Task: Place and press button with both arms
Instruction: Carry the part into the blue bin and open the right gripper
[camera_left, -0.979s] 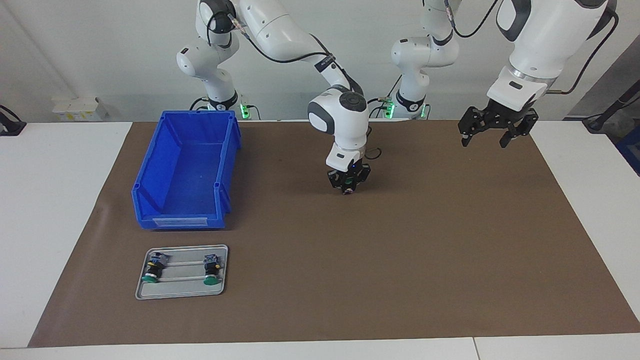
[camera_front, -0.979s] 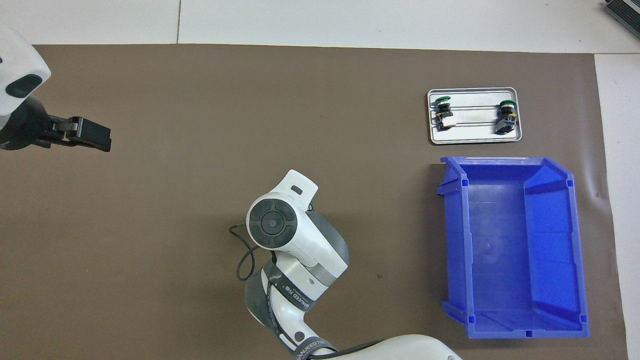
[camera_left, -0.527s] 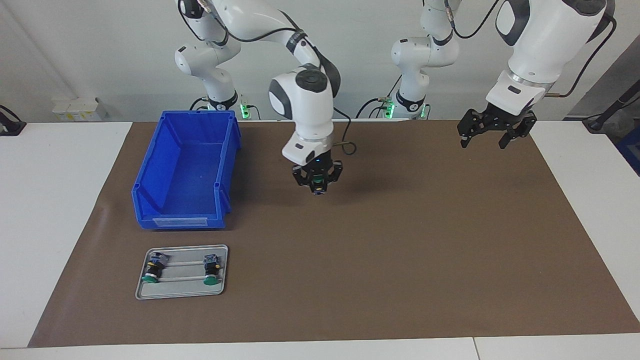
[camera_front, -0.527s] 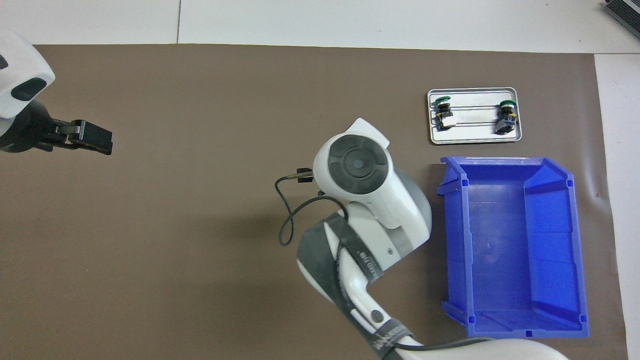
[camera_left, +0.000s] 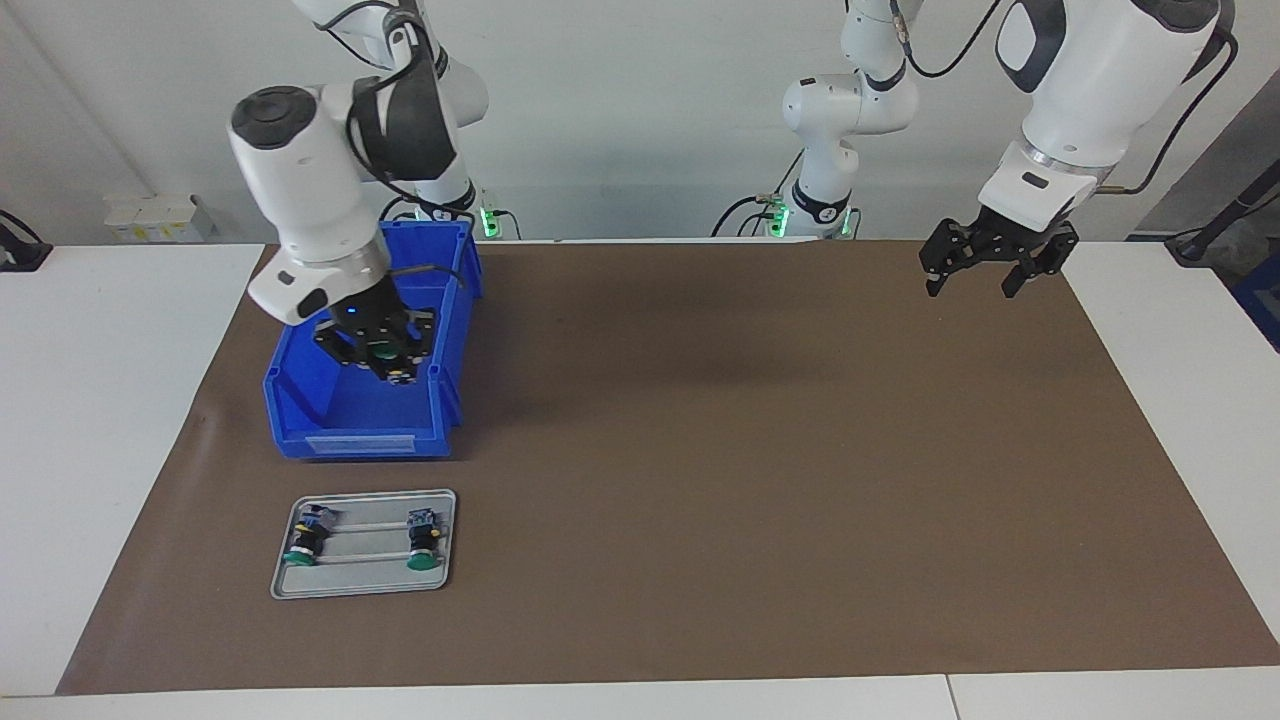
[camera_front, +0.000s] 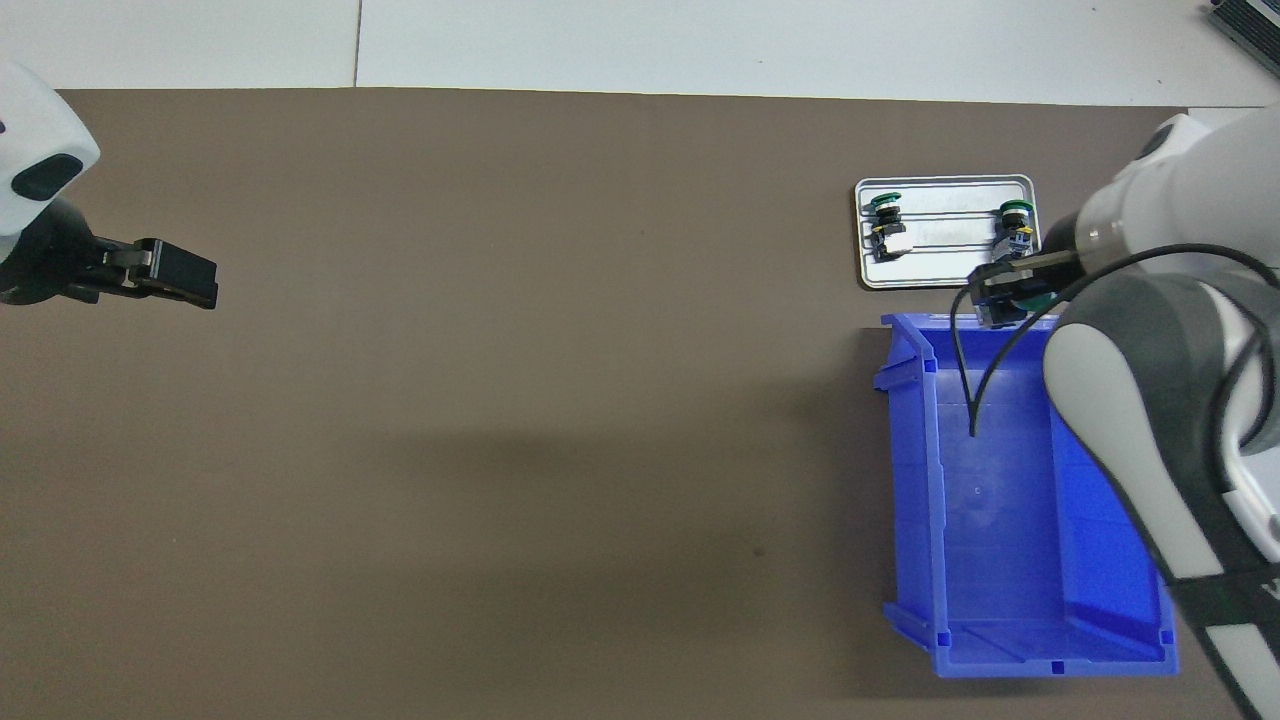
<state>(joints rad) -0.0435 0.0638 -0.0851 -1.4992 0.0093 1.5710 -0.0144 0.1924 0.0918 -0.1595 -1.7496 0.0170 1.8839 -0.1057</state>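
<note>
My right arm reaches across from its base and holds its gripper (camera_left: 386, 366) over the blue bin (camera_left: 455, 300), above the part of the bin that lies farther from the robots. It is shut on the button (camera_left: 380, 351), whose green cap shows between the fingers. In the overhead view the right gripper (camera_front: 1003, 293) sits over the bin's (camera_front: 1000, 645) rim on the tray's side, and the arm hides most of the button. The left gripper (camera_left: 968, 284) hangs open and holds nothing above the mat at the left arm's end, seen side-on in the overhead view (camera_front: 180, 278).
A small metal tray (camera_left: 363, 582) lies just farther from the robots than the bin, with two more green-capped buttons (camera_left: 300, 541) (camera_left: 424, 546) on it; the overhead view shows the tray (camera_front: 950, 278) too. A brown mat (camera_left: 750, 500) covers the table.
The right arm has swung with the button from above the middle of the mat to over the blue bin. The left gripper has barely moved and stays open.
</note>
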